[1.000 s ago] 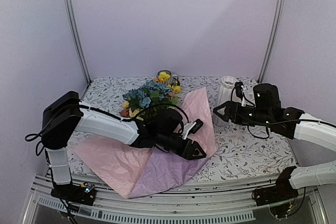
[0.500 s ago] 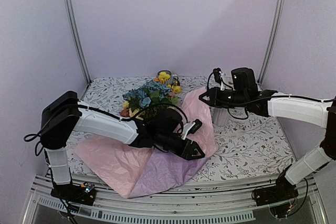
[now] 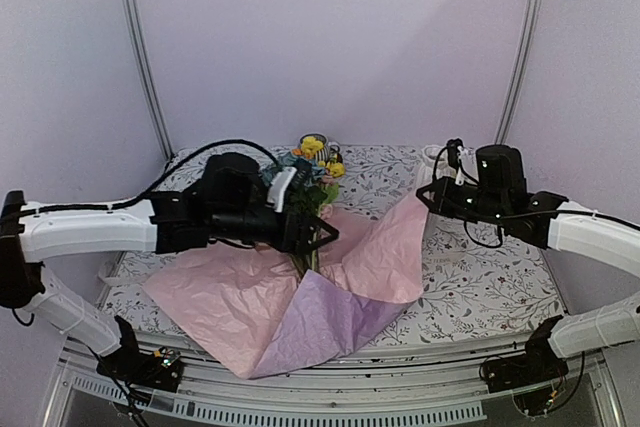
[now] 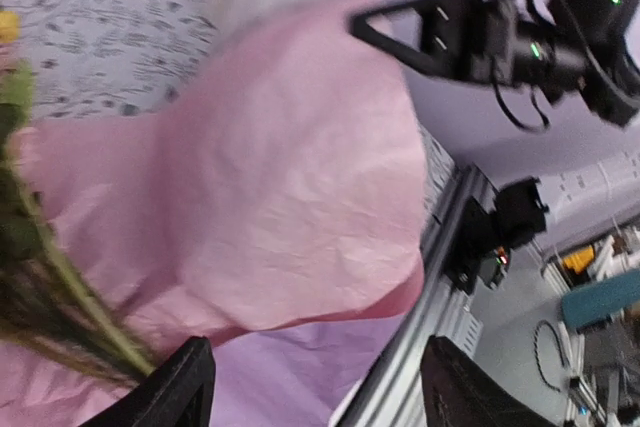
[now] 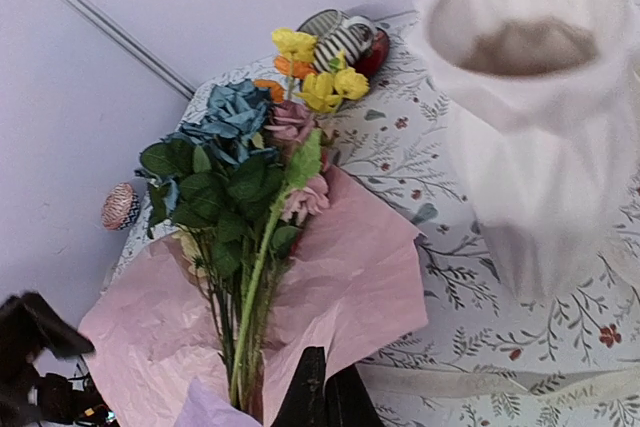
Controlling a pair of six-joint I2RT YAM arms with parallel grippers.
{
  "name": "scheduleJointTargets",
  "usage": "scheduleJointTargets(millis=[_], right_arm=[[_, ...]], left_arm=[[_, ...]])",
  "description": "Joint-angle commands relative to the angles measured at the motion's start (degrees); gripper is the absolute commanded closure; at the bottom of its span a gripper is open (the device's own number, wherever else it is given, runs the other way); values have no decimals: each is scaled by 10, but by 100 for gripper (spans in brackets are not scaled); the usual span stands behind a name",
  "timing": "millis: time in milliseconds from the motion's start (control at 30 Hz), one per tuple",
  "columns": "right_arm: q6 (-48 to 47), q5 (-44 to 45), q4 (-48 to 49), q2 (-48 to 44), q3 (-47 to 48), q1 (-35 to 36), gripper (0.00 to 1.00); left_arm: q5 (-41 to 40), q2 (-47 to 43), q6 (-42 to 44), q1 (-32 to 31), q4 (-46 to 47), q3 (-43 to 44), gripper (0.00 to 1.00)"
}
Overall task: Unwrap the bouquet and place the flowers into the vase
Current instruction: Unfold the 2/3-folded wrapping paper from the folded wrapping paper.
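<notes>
Bouquet is opening up. The right end effector has brought its jaws together, apparently pinching the paper corner. That flap is now lifted off the worktop. The left end effector, fingers apart, has risen above the stems. The flowers lie just beneath it, unheld. The vase stands just beyond the right end effector.

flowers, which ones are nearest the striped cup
The yellow blooms at the bunch's tip, beside the striped cup; the blue hydrangeas and pink roses sit further from it.
</notes>
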Motion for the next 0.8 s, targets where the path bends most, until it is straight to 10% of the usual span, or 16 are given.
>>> scheduleJointTargets(millis=[0,300,533,767], right_arm=[[27,66,-37,-47,-64,-6,98],[47,90,-35,-106,-143,-7,98],[31,93,-25,-100,-157,-7,98],[21,82,-16,-82,-163,-19,98]], left_arm=[[-67,-87,22,127,-120,-72,28],[-104,-162,39,339,-175,-159,23],[-117,-138,23,379,-140,-194,11],[-121,-101,39,399,-90,-225,27]])
